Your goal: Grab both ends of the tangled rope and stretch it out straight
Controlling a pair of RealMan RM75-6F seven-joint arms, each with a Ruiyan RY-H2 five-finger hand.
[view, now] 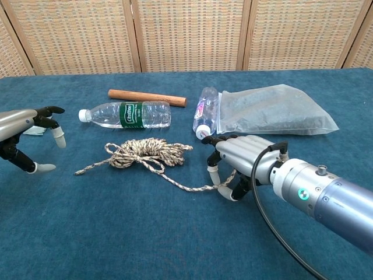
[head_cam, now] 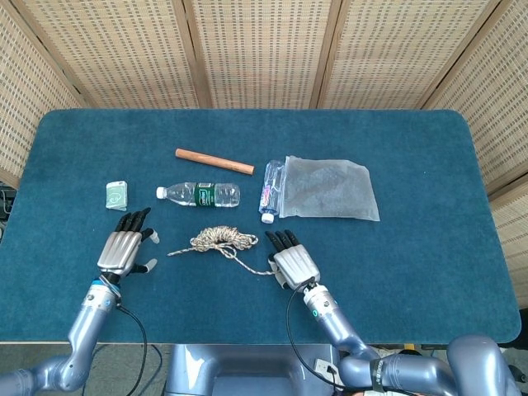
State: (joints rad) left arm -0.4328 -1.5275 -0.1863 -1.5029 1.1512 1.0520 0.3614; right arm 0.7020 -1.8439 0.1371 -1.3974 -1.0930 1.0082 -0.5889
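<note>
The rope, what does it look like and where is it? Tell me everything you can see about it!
The rope is thin and braided, speckled tan, cream and brown. Most of it lies bunched in a loose tangle on the blue table, just in front of the big water bottle. One end trails left, lying free near the left hand, which is not touching it. The other end runs right to the right hand, whose fingers curl around it.

- Rope (head_cam: 217,240) sits bundled at frame centre, one end trailing right into the right hand (head_cam: 294,264).
- Left hand (head_cam: 125,249) lies lower left, apart from the rope's other end.
- Bottle (head_cam: 199,195) lies above the rope, stick (head_cam: 214,161) higher still.
- Bag (head_cam: 327,189) lies right of centre, small bottle (head_cam: 271,190) against its left edge.
- Small packet (head_cam: 117,195) lies at far left.
</note>
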